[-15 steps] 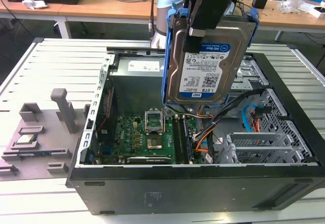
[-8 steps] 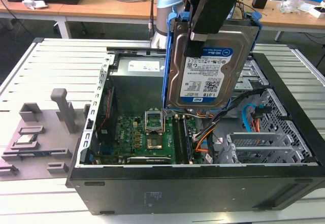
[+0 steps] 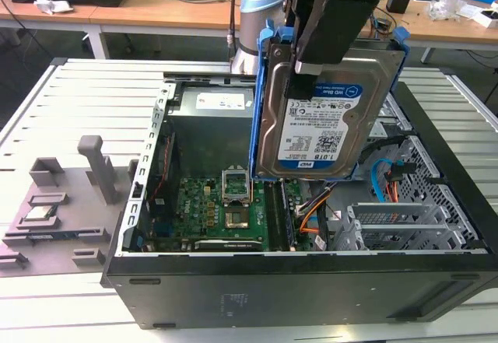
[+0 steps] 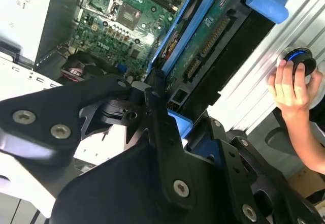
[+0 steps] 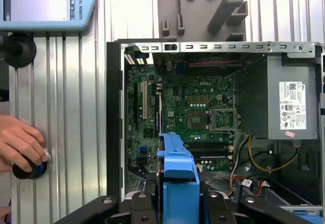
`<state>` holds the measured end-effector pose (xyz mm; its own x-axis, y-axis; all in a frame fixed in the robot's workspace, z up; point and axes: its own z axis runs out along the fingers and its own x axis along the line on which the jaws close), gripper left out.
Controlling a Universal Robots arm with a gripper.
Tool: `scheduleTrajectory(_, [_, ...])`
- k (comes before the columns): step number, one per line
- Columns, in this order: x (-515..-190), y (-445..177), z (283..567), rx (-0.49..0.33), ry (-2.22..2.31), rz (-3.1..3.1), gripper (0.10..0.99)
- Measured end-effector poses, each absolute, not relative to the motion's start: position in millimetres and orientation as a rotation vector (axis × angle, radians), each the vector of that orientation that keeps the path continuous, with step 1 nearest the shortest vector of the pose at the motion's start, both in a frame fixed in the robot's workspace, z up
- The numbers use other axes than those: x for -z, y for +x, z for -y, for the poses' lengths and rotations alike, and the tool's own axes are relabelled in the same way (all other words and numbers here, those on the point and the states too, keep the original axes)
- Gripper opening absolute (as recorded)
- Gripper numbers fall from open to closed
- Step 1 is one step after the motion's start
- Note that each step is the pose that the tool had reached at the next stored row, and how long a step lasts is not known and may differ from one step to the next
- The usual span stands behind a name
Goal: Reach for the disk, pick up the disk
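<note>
Clamped on the disk [image 3: 320,121] above the open computer case [image 3: 311,281], the gripper [image 3: 311,63] could drop it onto the motherboard [image 3: 222,211] if its hold slips.

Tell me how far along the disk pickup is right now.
Reaching and gripping look done: the gripper is shut on the disk, clamping its upper edge. The lift is in hand: in the exterior view the disk hangs upright in its blue carrier above the open computer case, apparently clear of the motherboard. Little of the pickup seems left. A person's hand rests on a button beside the case.
</note>
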<state>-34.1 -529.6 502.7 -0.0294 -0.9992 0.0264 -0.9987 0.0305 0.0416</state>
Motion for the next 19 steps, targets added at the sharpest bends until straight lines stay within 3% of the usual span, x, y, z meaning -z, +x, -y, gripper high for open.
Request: scheduleTrajectory(19, [-502.3,-34.1,560.3,0.014,2.153,2.218,0.365])
